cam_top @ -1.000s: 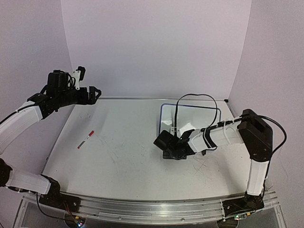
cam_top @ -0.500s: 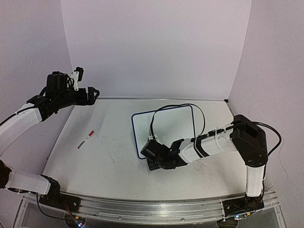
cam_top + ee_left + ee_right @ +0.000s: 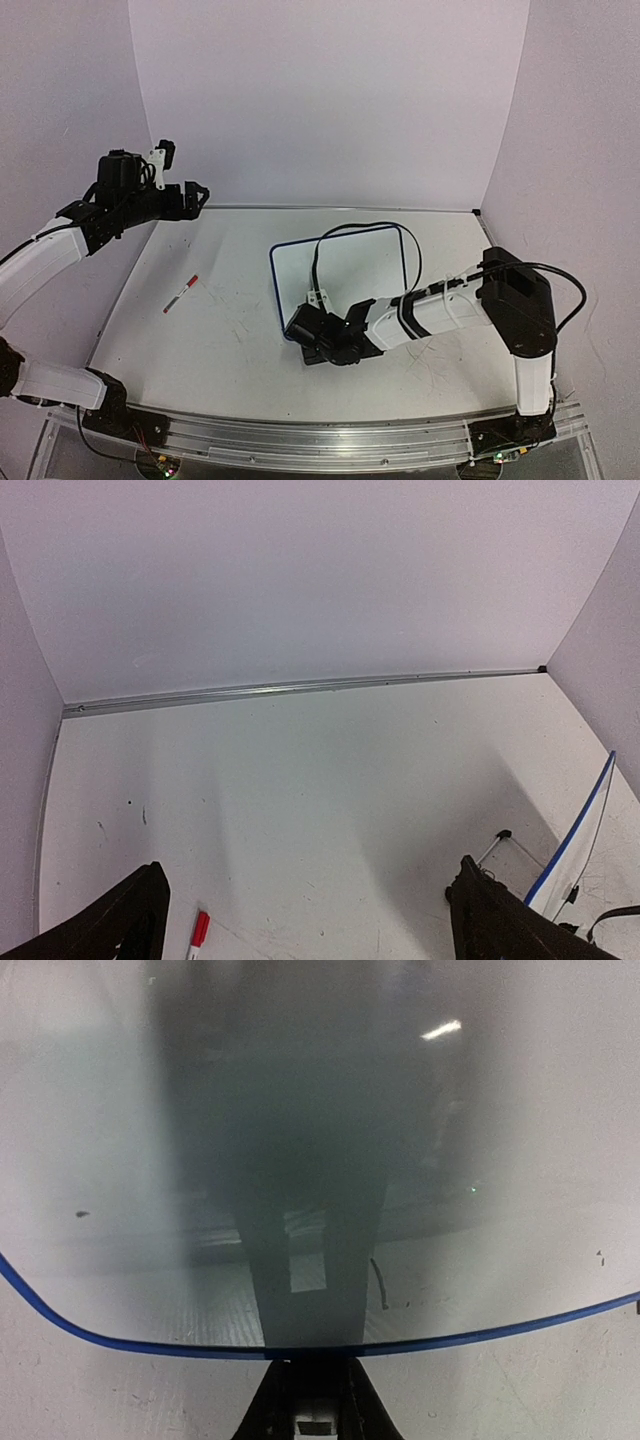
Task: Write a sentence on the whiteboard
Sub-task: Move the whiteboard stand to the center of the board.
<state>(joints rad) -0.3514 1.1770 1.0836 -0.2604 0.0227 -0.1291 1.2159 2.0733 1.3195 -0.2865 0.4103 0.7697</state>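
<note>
**My right gripper pinches the whiteboard's near edge; my left gripper hangs spread wide**

A scratched white tabletop (image 3: 230, 340) fills the scene, with pale lilac walls behind and to both sides.

My right arm (image 3: 450, 305) reaches from its base at the near right corner low across the tabletop toward the middle. My left arm (image 3: 50, 250) is raised high over the far left corner.

The whiteboard (image 3: 350, 270), a rectangle with a thin dark-blue rim and rounded corners, sits in the middle of the tabletop, a little right of centre. A black cable (image 3: 372, 225) from my right arm loops above it. The board is tipped up, not lying flat.

My right gripper (image 3: 303, 330) is at the board's near left edge. In the right wrist view its fingers (image 3: 315, 1365) are pressed together on the blue rim, pinching the whiteboard (image 3: 300, 1160), whose glossy face carries a dark reflection.

My left gripper (image 3: 195, 195) is spread wide with nothing between its fingers (image 3: 120, 925), well apart from the board.

A red-capped marker (image 3: 181, 293) lies alone on the left side of the tabletop, below my left gripper.
</note>
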